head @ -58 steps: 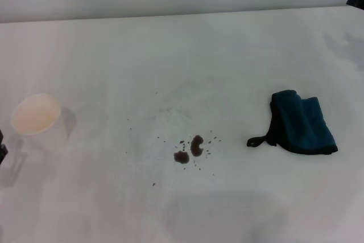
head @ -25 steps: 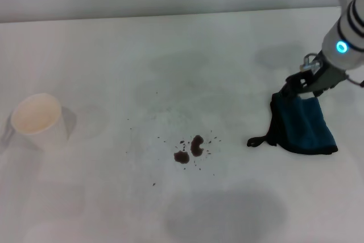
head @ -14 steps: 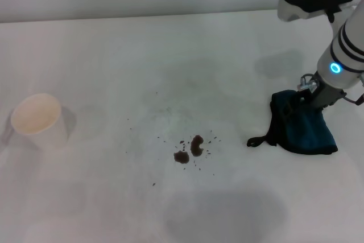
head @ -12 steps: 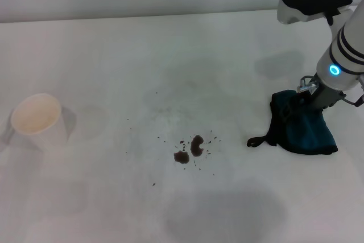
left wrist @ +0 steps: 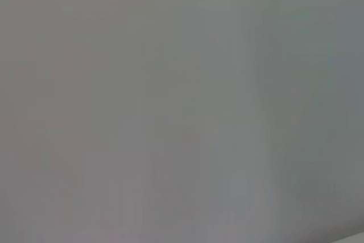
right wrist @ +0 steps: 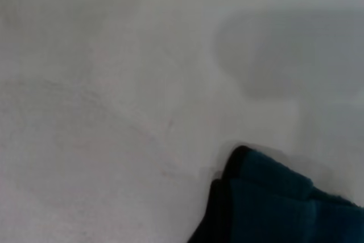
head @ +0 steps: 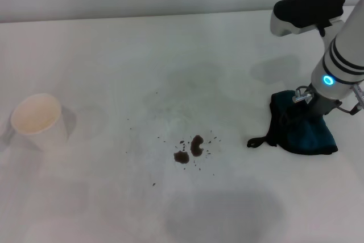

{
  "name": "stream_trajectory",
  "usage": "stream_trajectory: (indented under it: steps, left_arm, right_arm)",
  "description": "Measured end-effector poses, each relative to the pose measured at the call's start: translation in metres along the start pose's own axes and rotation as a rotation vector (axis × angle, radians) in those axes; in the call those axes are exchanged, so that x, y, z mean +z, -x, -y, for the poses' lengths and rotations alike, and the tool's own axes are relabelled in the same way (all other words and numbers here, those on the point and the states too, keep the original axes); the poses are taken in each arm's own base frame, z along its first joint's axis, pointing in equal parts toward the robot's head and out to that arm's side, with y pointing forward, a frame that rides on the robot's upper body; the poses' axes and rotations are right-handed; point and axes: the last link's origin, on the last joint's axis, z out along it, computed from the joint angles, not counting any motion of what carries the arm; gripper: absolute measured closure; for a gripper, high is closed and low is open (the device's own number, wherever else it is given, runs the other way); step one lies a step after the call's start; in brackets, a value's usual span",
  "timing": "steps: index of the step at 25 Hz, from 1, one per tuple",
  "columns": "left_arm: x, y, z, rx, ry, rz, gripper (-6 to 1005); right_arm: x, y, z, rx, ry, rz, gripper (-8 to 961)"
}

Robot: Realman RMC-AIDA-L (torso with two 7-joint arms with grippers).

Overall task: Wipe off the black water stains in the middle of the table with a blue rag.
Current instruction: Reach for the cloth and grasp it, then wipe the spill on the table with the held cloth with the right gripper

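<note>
Stains [head: 190, 149] of black liquid are seen mid-table [head: 114, 61], well apart from the right gripper [head: 310, 109]. The blue rag [head: 304, 129] lies crumpled directly beneath that gripper's jaws; whether they are apart or clamped on it cannot be told. A white cup [head: 37, 119] stands well to the left of the stains.

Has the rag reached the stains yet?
No, the blue rag lies far right of the black water stains, under the right gripper.

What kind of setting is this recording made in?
Probably a lab test bench rather than a home: a bare white table against a plain wall, holding only a staged dark spill, a blue rag and a paper cup.
</note>
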Motion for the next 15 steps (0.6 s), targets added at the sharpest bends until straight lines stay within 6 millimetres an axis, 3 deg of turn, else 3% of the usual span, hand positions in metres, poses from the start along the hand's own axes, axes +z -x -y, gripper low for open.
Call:
stream_trajectory:
  steps: [5, 11, 15]
  left_arm:
    - [-0.0008, 0.0006, 0.0003, 0.0, -0.002, 0.003, 119]
    - [-0.0012, 0.001, 0.0016, 0.0, -0.007, 0.005, 119]
    - [0.0, 0.0004, 0.0026, 0.0, -0.011, 0.003, 120]
  right_arm:
    - [-0.0045, 0.005, -0.0062, -0.012, 0.002, 0.015, 359]
    - [-0.0015, 0.0057, -0.0073, -0.013, 0.009, -0.014, 524]
    - [0.003, 0.0058, -0.008, -0.02, -0.004, -0.034, 693]
